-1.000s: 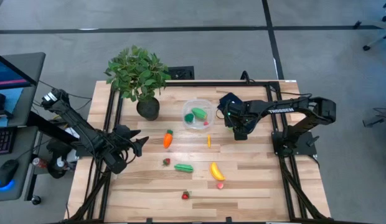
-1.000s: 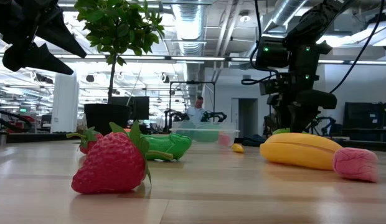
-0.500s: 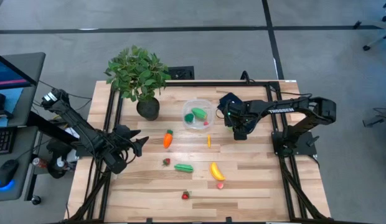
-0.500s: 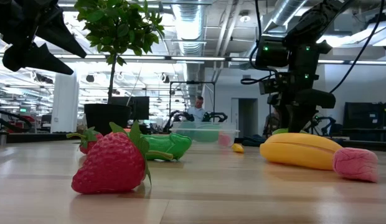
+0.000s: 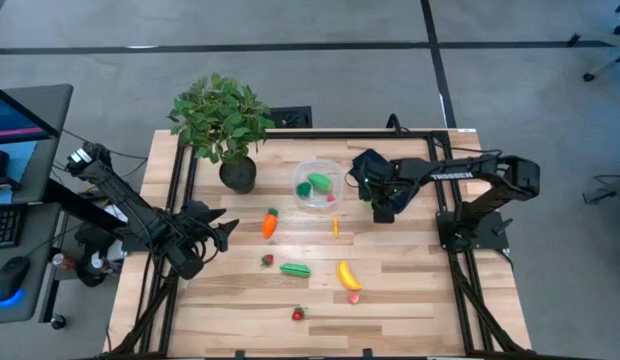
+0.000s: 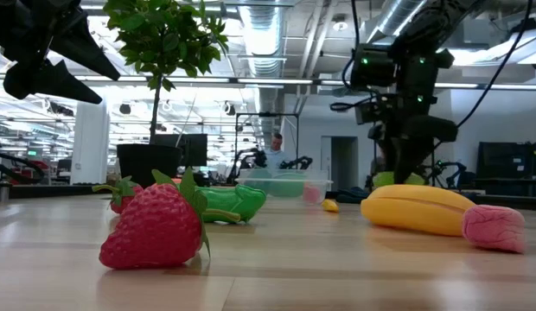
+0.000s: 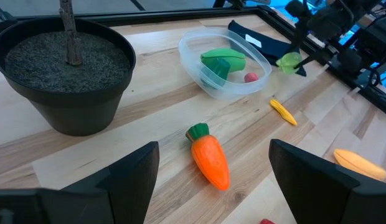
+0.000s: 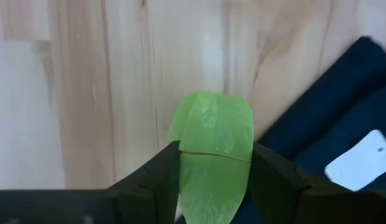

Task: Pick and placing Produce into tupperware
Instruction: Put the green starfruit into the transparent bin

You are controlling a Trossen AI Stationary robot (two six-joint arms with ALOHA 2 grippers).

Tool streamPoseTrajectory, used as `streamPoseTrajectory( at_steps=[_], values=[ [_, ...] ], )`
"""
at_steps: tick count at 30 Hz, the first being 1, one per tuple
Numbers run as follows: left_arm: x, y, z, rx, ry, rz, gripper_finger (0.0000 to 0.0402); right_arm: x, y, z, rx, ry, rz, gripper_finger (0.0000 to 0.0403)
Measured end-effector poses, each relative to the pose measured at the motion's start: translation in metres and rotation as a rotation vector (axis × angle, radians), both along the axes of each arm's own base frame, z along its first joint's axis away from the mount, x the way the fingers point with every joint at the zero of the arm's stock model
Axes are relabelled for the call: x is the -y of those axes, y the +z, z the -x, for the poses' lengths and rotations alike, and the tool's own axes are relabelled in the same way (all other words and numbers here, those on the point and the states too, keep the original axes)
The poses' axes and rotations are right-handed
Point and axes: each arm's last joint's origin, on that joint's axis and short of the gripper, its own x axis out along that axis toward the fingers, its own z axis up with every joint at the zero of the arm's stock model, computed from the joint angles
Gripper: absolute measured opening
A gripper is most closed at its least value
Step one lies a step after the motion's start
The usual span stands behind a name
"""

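Note:
My right gripper is shut on a light green leaf-like piece just right of the round clear tupperware, which holds two green pieces and a small red one. An orange carrot, a small yellow piece, a green piece, a banana, a pink piece and two strawberries lie on the table. My left gripper is open and empty, above the table's left side. My right gripper pinches the light green piece between its two fingers, one on each side edge of its lower half. The fingers come from above, pointing down. The piece's rounded end sticks out past the fingertips, a little above the table.
A leafy plant in a dark pot stands at the far left, close to the tupperware. A flat black rectangle with a white label lies on the table under my right gripper. Bare wood shows along the right side and the near left.
My right gripper has risen a little and shifted slightly toward the tupperware, still shut on the light green piece.

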Motion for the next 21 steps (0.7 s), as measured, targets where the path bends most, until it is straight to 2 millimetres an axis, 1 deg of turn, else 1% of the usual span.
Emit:
streamPoseTrajectory(
  at_steps=[4, 7, 11, 17, 21],
  values=[
    [0.0, 0.0, 0.0, 0.0, 0.0, 0.0, 0.0295, 0.002, 0.012, -0.008, 0.035, 0.0, 0.01, 0.0155],
    [0.0, 0.0, 0.0, 0.0, 0.0, 0.0, 0.0295, 0.005, 0.026, -0.015, 0.069, 0.0, 0.02, 0.0163],
    [0.0, 0.0, 0.0, 0.0, 0.0, 0.0, 0.0295, 0.008, 0.049, -0.027, 0.141, 0.0, 0.041, 0.017],
    [0.0, 0.0, 0.0, -0.001, -0.002, -0.002, 0.0295, 0.014, 0.092, -0.045, 0.287, 0.0, 0.086, 0.0157],
    [0.0, 0.0, 0.0, -0.004, -0.005, -0.007, 0.0295, 0.016, 0.116, -0.054, 0.384, 0.0, 0.116, 0.0154]
  ],
)
